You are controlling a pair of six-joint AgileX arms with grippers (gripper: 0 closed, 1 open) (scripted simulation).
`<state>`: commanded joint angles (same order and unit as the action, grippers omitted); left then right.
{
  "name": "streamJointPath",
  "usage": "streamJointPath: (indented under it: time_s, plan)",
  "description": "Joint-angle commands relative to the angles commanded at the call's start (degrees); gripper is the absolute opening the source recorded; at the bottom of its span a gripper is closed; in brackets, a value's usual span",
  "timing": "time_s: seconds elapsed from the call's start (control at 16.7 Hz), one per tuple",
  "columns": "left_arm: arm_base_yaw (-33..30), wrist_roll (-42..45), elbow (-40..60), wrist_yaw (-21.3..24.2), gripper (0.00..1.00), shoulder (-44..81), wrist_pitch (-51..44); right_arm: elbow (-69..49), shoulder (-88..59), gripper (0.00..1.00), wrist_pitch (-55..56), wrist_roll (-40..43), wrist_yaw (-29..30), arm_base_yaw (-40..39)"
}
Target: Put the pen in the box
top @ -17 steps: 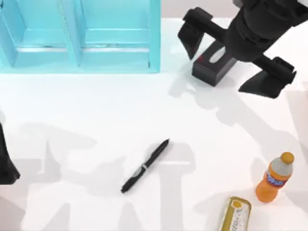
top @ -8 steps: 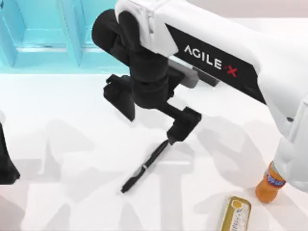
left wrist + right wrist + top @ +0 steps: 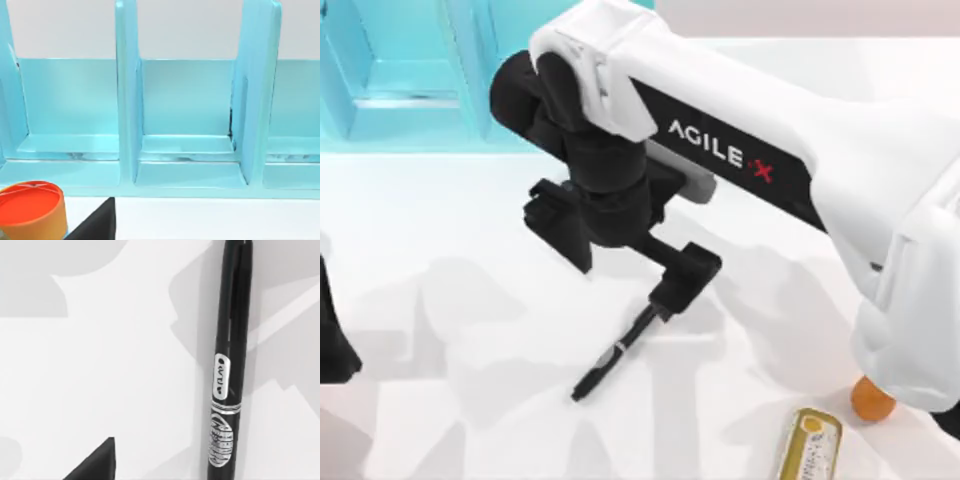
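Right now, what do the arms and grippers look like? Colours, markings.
The right arm has glossy white link shells, with a black panel reading AGILEX in white and a red X. Its wrist is a stack of black cylinders. The right gripper is matte black with two blocky, wedge-shaped fingers on a crossbar. The left gripper, at the table's left edge, is the same black. No cables visible.

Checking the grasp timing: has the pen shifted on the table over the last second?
No. In the top view the pen lies at the same slant beside the yellow tin; only the right gripper came over it.
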<state>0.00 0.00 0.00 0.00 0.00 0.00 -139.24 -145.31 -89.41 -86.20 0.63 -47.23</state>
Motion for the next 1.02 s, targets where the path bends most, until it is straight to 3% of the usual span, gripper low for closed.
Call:
streamJointPath:
  time_s: [0.24, 0.72, 1.02]
  plan:
    - [0.0, 0.0, 0.0, 0.0, 1.0, 0.0, 0.0, 2.4, 0.1, 1.0, 2.4, 0.2, 0.0, 0.2]
    - [0.0, 0.0, 0.0, 0.0, 1.0, 0.0, 0.0, 23.0, 0.8, 1.0, 22.2, 0.0, 0.0, 0.0]
    - [0.0, 0.0, 0.0, 0.0, 1.0, 0.0, 0.0, 24.3, 0.8, 1.0, 23.5, -0.1, 0.0, -0.1]
